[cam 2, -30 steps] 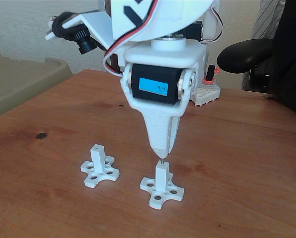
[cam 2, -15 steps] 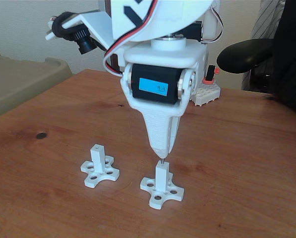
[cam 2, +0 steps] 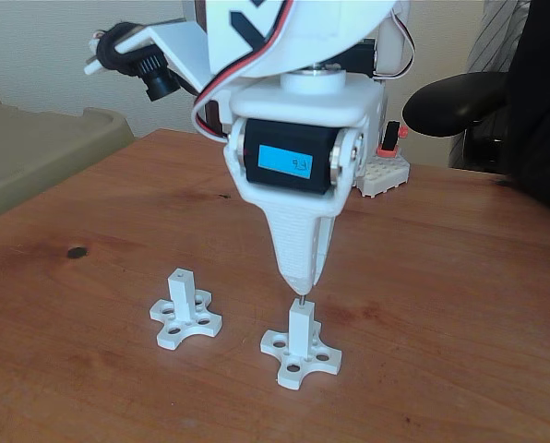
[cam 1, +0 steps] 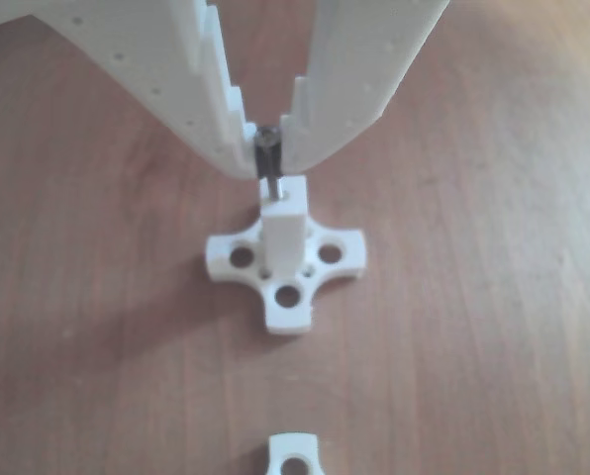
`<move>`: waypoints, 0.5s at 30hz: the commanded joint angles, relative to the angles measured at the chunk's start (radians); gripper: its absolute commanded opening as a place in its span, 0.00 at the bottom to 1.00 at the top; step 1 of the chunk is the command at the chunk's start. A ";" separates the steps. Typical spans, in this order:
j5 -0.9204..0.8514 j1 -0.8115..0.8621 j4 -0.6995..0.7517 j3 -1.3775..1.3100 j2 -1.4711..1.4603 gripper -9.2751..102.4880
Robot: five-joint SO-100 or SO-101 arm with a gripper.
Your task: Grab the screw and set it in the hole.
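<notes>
- A reddish wooden bench point(cam 2: 460, 305) carries the parts; behind its far edge are a pale wall and a dark chair point(cam 2: 496, 111), the chair cut off by the frame.
- The pincer point(cam 1: 269, 148) points straight down, its fingers narrowed on the screw point(cam 1: 268, 158), gripping it near the head.
- The screw stands upright, its tip at the hole point(cam 1: 274, 194) in the top of a white post point(cam 2: 300, 325) near the bench's front edge; how deep it sits is hidden.
- In the fixed view only a sliver of the screw shows.
- A second post point(cam 2: 183, 291) stands apart to the left.
</notes>
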 commanded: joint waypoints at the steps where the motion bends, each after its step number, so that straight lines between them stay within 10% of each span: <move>1: 0.008 -0.009 0.011 -0.074 0.023 0.04; 15: 0.014 -0.006 -0.002 -0.087 0.021 0.04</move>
